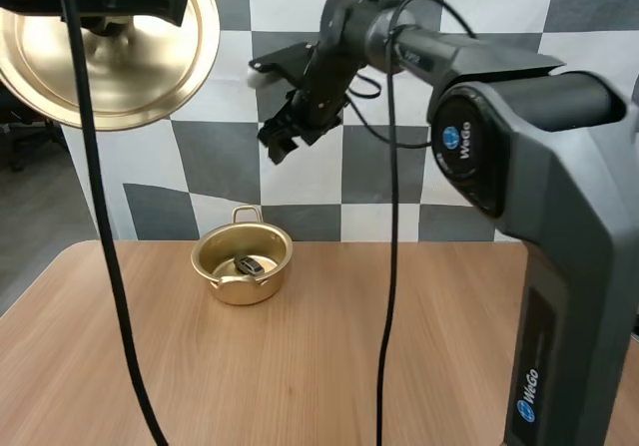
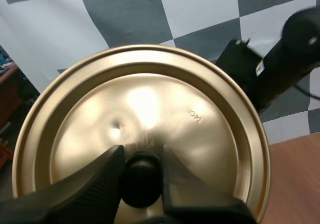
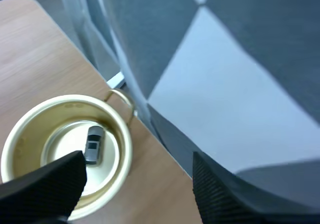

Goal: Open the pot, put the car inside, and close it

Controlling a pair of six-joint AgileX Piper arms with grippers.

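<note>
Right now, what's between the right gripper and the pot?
Nothing: in the high view, bare air separates the right gripper from the pot, car already inside.

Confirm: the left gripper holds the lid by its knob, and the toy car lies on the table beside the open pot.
No: the toy car lies inside the open pot, as the right wrist view shows. The left gripper does hold the lid by its knob.

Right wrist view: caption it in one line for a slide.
Open right gripper high above the uncovered gold pot, small car lying inside.
</note>
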